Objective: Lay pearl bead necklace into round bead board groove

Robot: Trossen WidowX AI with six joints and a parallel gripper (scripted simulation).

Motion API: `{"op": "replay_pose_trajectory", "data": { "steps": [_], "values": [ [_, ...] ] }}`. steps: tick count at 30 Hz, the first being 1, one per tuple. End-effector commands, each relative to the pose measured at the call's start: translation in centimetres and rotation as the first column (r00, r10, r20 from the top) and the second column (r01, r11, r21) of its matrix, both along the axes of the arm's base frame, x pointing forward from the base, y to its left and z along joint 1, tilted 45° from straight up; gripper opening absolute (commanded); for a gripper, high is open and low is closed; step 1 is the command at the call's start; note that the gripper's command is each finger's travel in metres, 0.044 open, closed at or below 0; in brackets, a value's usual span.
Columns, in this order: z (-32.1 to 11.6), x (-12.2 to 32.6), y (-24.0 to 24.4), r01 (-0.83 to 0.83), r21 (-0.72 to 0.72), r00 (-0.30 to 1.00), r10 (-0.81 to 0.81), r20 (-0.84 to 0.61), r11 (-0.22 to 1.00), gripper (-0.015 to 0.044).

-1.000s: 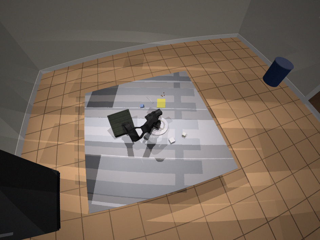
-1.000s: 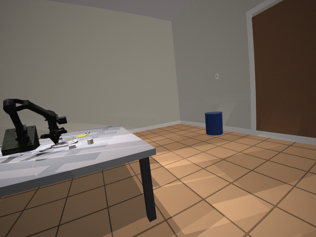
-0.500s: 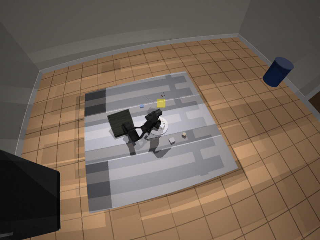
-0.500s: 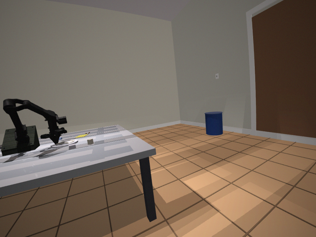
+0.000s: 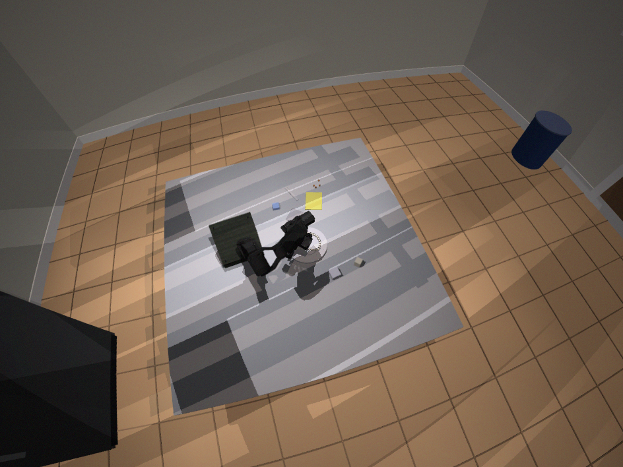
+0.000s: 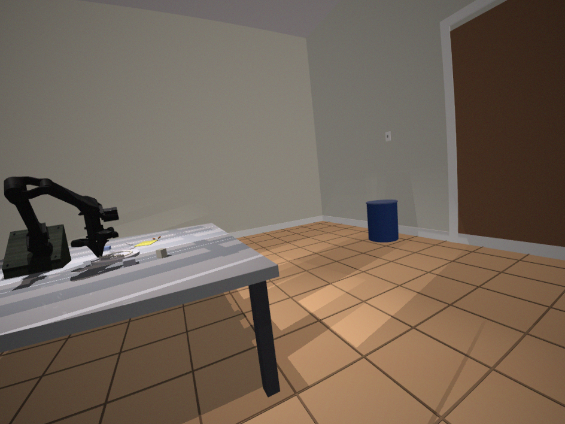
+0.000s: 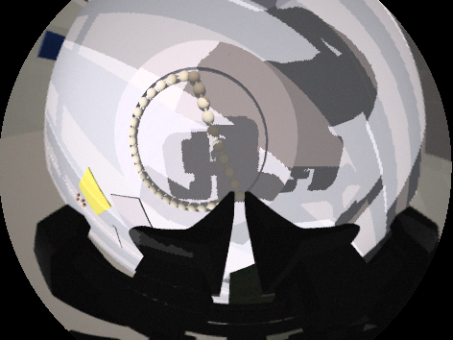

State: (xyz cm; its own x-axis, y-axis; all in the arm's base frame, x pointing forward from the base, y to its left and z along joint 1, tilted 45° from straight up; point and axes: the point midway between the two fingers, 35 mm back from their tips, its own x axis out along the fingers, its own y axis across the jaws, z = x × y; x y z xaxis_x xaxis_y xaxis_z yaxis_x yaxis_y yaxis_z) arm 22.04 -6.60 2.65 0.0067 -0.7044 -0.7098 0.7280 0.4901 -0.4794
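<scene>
The pearl bead necklace lies on the round white bead board, its round cream beads forming a D shape. In the wrist view the long axis of the D runs from the top, where the strand turns sharply, down towards the fingertips, leaning slightly to the right at the lower end. The curved side follows the left part of the thin, dark circular groove, while the nearly straight side cuts across the smooth middle of the disc, outside the groove. The right part of the groove has no beads in it.

The black parallel-jaw gripper points down at the board, its tapered fingers drawn nearly together and pinching the necklace by a bead at the lower end of the straight run.

Beyond the board, a flat, matte yellow square lies near a cluster of tiny orange-brown pieces, a thin pale rod and a small blue block. On another side sit a cream cube and a low pale grey block. The arm stands on a dark green, streaked square base on the grey, shadow-striped table
</scene>
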Motion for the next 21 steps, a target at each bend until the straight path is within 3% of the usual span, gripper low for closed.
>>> {"op": "replay_pose_trajectory", "data": {
  "steps": [1,6,21],
  "values": [
    [0.19,-0.14,-0.04,0.002,-0.001,1.000,-0.002,0.010,1.000,0.0000],
    [-0.28,-0.13,-0.53,0.002,-0.002,1.000,-0.002,0.010,1.000,0.0000],
    [0.09,-0.14,-0.10,0.004,0.000,1.000,-0.004,0.009,1.000,0.0394]
  ]
}}
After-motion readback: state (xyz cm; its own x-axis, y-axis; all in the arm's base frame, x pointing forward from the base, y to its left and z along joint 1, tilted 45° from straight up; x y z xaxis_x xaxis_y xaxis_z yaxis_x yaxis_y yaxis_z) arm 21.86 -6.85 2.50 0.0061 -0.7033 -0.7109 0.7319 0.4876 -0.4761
